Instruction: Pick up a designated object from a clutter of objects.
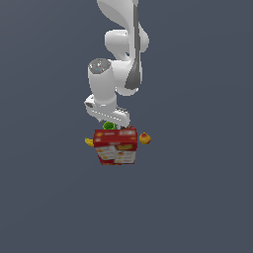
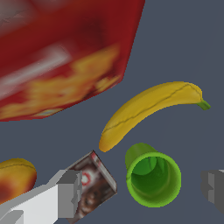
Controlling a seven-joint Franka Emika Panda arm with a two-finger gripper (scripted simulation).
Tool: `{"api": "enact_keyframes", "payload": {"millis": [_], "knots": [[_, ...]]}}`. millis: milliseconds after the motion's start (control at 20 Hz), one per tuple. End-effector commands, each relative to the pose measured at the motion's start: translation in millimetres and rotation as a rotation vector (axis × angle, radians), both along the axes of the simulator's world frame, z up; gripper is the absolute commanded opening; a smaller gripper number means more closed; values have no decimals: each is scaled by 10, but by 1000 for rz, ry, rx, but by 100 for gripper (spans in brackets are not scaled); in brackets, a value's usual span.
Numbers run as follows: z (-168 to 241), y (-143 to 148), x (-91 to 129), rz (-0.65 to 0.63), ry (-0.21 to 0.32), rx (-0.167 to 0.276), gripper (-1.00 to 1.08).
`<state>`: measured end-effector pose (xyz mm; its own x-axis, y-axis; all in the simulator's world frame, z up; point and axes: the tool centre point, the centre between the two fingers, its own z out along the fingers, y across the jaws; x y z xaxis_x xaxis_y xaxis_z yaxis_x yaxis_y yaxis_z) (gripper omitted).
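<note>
Fingers (image 2: pixel 140 192): I saw them spread wide, holding nothing, flanking the green cup (image 2: pixel 153 178).
Cup: upright, beside banana (image 2: pixel 148 109).
Arm (image 1: pixel 116 64): I had it pointing down behind cracker box (image 1: pixel 116 146).

arm (image 1: pixel 116 74): glossy white, rounded links | dark grey stripe — perhaps a seam
</note>
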<state>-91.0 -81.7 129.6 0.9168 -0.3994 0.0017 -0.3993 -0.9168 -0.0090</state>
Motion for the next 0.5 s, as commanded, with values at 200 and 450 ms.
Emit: {"api": "enact_keyframes", "payload": {"millis": [200, 450], "knots": [[-266, -93, -284, -84, 4, -5, 100], [-356, -123, -395, -115, 5, -7, 100]]}}
